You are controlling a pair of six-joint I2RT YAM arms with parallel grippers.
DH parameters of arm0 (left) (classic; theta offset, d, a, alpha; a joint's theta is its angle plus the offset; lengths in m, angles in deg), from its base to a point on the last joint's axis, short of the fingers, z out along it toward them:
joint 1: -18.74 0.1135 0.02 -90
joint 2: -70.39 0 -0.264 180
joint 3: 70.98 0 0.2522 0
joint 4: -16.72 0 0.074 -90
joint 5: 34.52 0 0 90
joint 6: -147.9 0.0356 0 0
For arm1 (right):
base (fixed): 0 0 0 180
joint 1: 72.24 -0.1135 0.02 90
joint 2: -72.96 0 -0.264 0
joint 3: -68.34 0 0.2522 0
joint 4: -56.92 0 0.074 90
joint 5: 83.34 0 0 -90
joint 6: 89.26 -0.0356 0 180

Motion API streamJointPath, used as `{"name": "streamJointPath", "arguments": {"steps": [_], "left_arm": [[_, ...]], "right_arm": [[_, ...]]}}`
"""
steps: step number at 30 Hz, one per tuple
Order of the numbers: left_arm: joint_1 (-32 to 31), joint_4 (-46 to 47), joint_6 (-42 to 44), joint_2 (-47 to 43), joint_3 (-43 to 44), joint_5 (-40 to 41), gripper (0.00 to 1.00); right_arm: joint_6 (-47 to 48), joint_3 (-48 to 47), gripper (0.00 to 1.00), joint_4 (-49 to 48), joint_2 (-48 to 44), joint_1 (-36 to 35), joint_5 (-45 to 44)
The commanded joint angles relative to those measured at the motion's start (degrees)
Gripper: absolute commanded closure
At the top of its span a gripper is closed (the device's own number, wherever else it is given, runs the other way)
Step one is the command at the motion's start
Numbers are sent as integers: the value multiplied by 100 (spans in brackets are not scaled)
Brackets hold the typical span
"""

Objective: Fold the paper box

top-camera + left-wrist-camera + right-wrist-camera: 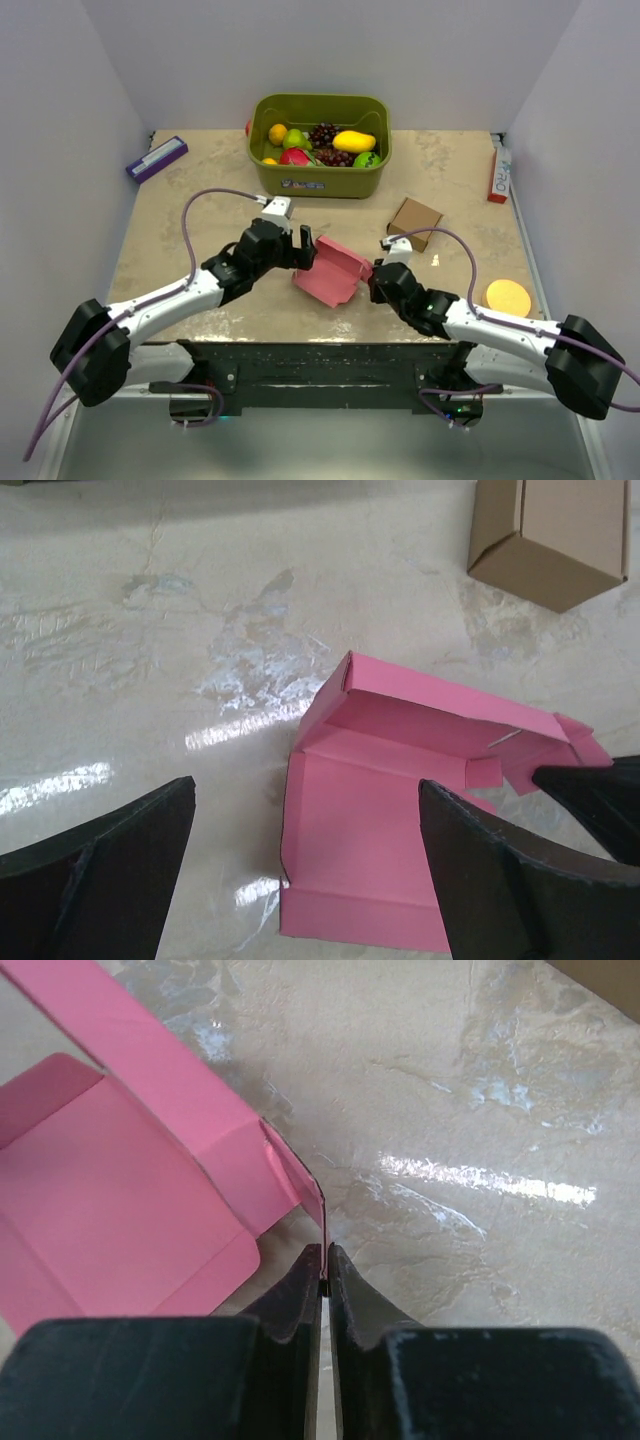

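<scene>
Near the middle of the table (200, 200) in the top view, the paper box (330, 270) lies half folded, one long wall raised and a flat panel spread toward 6 o'clock. The left jaws sit at its 9 o'clock side, spread wide and holding nothing. The right jaws meet its 3 o'clock edge. A green bin of fruit (320, 170) stands at 12 o'clock, and a brown cardboard box (414, 222) lies at 2 o'clock from the pink card, apart from it. An orange disc (508, 297) rests toward 4 o'clock, near the right arm (500, 330).

From the left wrist, the two dark fingers (100, 880) stand far apart with nothing between them. The paper box (370, 820) lies on the table (150, 630) beyond, its back wall up and its end flaps part folded. The brown cardboard box (560, 540) shows at 1 o'clock.

From the right wrist, the fingers (295, 1305) are all but closed, with only a thin slit left. The narrow edge of a pink side flap runs down into that slit, so the right jaws pinch the paper box (110, 1190) by its corner flap. The rest of the card spreads toward 9 o'clock over the glossy table (480, 1110).
</scene>
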Motion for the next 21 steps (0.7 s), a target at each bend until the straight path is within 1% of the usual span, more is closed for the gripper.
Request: {"name": "streamJointPath", "arguments": {"steps": [1, 2, 3, 5, 6, 8, 9, 12, 15, 18, 21], "left_arm": [[504, 910, -367, 191, 172, -724, 3], [558, 1006, -437, 261, 163, -873, 3], [593, 1164, -447, 297, 171, -918, 3], [646, 1358, -429, 411, 215, -918, 3], [655, 1420, -421, 472, 242, -936, 3], [664, 1464, -342, 691, 364, -1040, 3], [664, 1473, -307, 762, 400, -1076, 4], [673, 1605, -210, 938, 321, -1313, 5], [664, 1868, -218, 948, 58, -1489, 5], [673, 1965, -245, 974, -92, -1446, 6], [673, 1974, -288, 1070, -110, -1375, 9]], "right_arm": [[270, -47, 80, -379, 71, -15, -7], [253, -64, 74, -335, 62, -24, 11], [218, -91, 65, -300, 45, -24, 19], [182, -74, 57, -212, -87, -33, 28], [112, -65, 48, -159, -131, -42, 11], [16, -82, 39, 77, -315, -42, 2], [-98, -91, 32, 157, -386, -51, 37], [-501, -82, 24, 517, -816, -51, 133], [-923, -82, 21, 755, -1238, -51, 423], [-1293, -170, 20, 922, -1405, -42, 634], [-1540, -389, 21, 1124, -1284, -42, 731]]}}
